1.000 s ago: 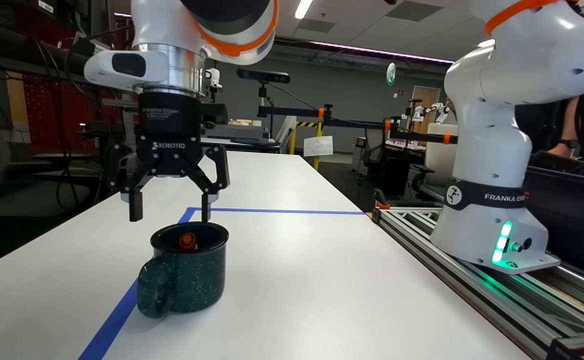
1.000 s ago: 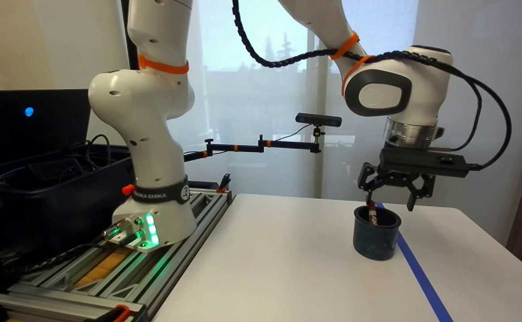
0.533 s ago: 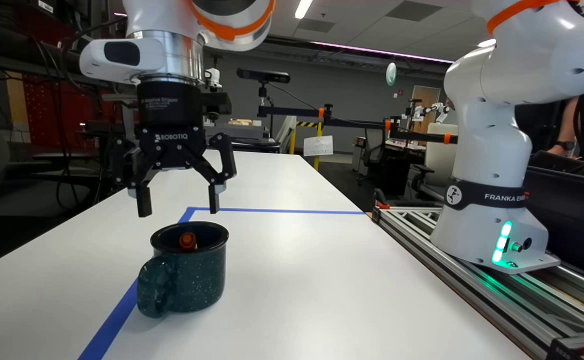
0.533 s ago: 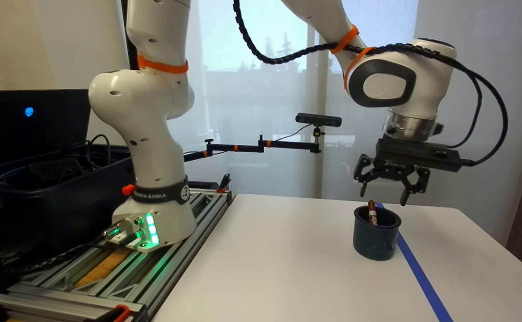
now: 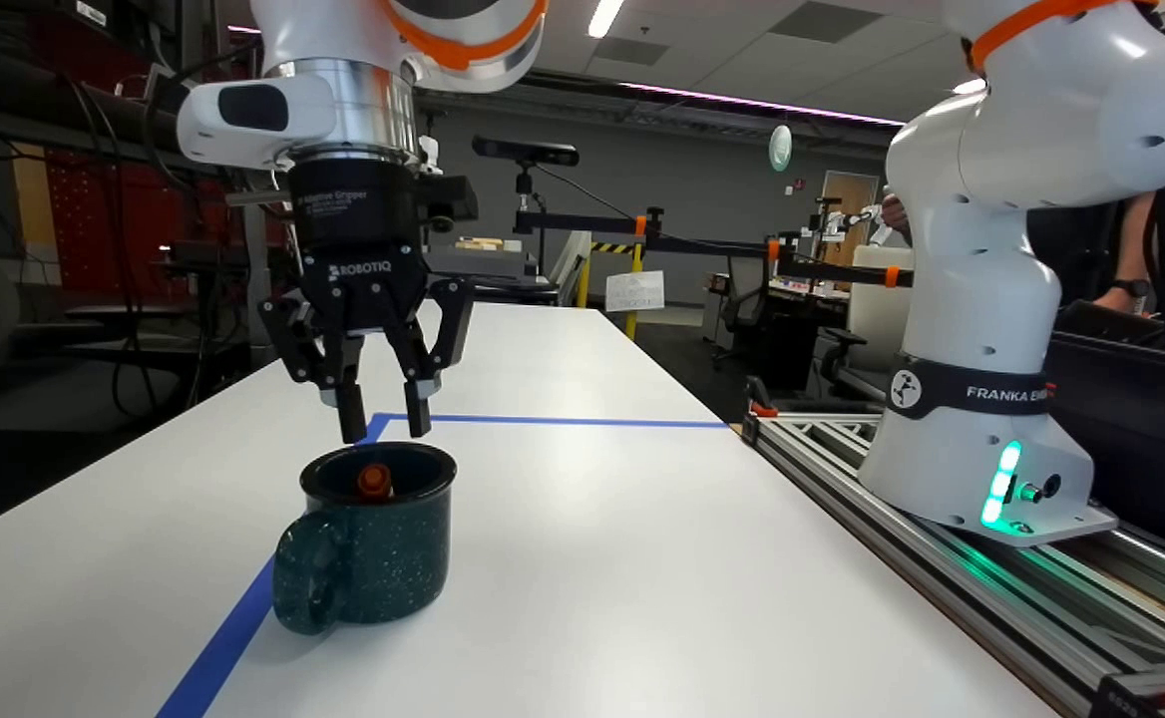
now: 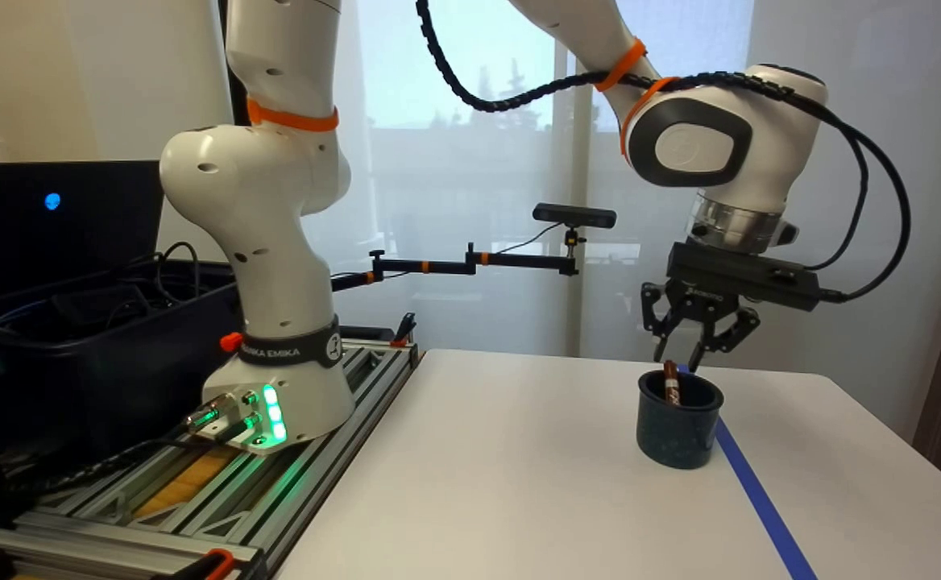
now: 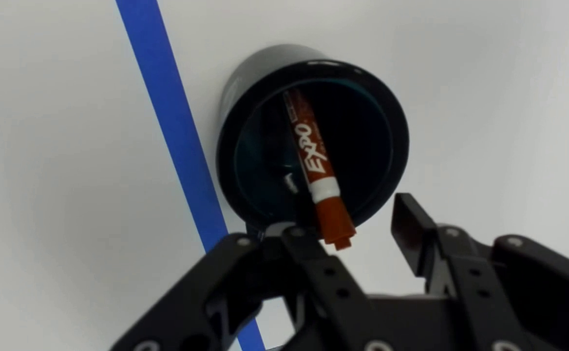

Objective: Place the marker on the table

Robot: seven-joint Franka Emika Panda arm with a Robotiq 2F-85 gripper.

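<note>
The marker (image 7: 311, 146), red-orange with a white band, leans inside the dark teal mug (image 6: 676, 439); its capped end sticks up past the rim in the wrist view. In an exterior view only the round orange end of the marker (image 5: 375, 483) shows within the mug (image 5: 398, 563). My gripper (image 5: 386, 429) hangs just above the mug's opening, jaws partly open and holding nothing. Seen from the wrist, the left finger is near the marker's cap, and the right finger stands off over white tabletop. The mug rests on the white table (image 5: 642, 558).
Blue tape (image 6: 760, 499) runs along the table beside the mug. The mug's handle (image 5: 308, 573) juts out on one side. A metal rail frame (image 6: 333, 459) under the arm's base borders the table. A camera (image 6: 574, 215) sits on a black boom behind.
My gripper has moved a little sideways above the marker and mug, and its jaws have drawn closer together from wide open. The marker and the mug have stayed where they were.
</note>
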